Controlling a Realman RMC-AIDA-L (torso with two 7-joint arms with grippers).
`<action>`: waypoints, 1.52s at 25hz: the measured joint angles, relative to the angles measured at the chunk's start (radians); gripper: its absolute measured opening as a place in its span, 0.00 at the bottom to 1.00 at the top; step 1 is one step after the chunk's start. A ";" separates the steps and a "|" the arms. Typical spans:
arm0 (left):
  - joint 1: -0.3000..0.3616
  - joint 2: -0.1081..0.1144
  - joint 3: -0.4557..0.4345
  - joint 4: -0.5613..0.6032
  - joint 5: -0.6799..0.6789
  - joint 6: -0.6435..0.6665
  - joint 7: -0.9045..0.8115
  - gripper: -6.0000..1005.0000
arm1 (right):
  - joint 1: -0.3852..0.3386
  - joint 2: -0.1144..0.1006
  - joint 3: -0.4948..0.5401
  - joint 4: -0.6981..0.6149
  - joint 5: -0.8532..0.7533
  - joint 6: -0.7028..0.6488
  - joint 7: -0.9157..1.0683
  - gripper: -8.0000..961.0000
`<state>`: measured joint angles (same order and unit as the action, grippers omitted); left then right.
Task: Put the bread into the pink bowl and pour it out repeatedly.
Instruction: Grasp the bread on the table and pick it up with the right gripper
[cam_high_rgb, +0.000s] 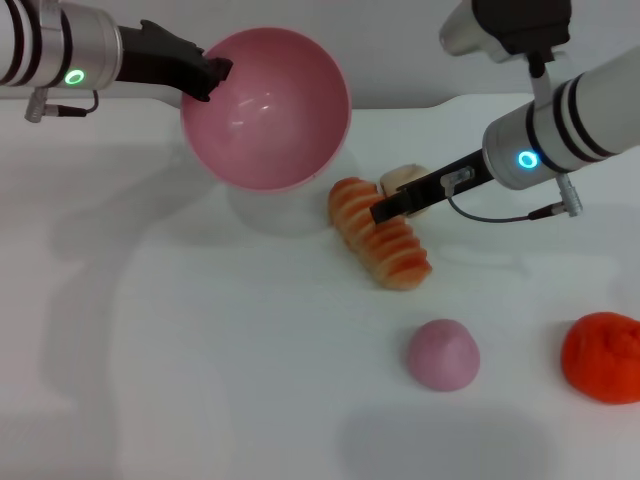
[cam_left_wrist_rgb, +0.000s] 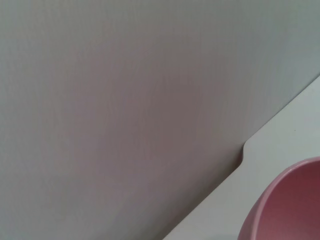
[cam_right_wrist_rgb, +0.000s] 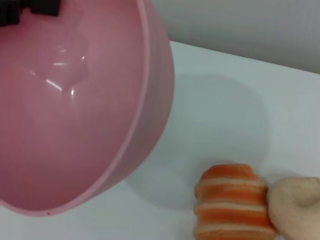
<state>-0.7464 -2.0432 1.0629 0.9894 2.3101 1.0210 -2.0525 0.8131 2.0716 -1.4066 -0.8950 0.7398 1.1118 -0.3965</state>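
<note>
Bread (cam_high_rgb: 380, 233) on table under right gripper (cam_high_rgb: 383, 212), beside tilted pink bowl (cam_high_rgb: 265, 108).

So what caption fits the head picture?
Left gripper tips the empty pink bowl; right gripper at the bread.

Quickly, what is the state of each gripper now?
Left gripper: shut on the rim of the round glossy pink bowl, held tilted.
Right gripper: at the striped orange-cream bread; cannot be told.

White tabletop (cam_high_rgb: 200, 380) (soft shadows across it) against a plain pale grey wall (cam_left_wrist_rgb: 125, 100) behind.
</note>
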 joint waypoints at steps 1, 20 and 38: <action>0.000 0.000 0.000 0.000 0.000 0.000 0.000 0.05 | 0.000 0.001 -0.002 0.002 0.000 0.000 0.001 0.54; 0.004 -0.002 0.000 0.000 0.000 0.005 0.004 0.05 | 0.004 0.008 -0.041 0.076 0.027 -0.031 0.002 0.53; 0.012 -0.003 0.000 0.000 0.000 0.001 0.024 0.05 | 0.034 0.009 -0.058 0.169 0.038 -0.084 0.012 0.51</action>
<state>-0.7347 -2.0461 1.0628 0.9894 2.3102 1.0222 -2.0286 0.8475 2.0802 -1.4647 -0.7259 0.7778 1.0274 -0.3842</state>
